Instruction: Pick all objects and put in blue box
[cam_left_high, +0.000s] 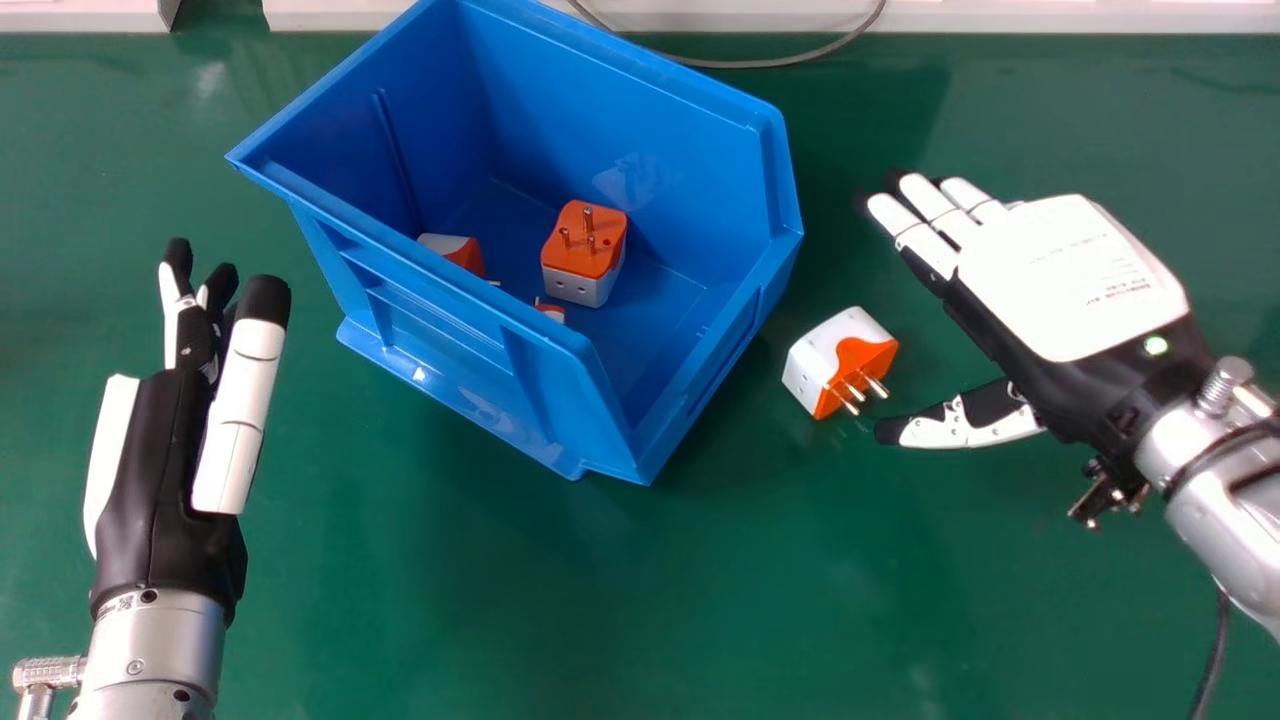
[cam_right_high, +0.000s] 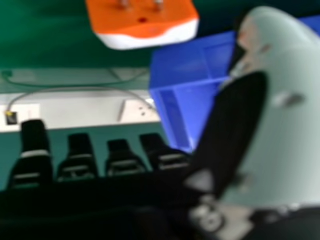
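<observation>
From here I see the right hand (cam_left_high: 1075, 275) held out palm down beside the white-and-orange plug adapter (cam_left_high: 842, 362), its fingers extended and its thumb apart from them, pointing toward the adapter without gripping it; that adapter sits on the green table (cam_left_high: 620, 600), just beside the blue box (cam_left_high: 690, 420), which holds more adapters (cam_left_high: 585, 250). Over on the other side, the left hand (cam_left_high: 170, 470) is turned edge-up, fingers loose and nearly straight, holding nothing
</observation>
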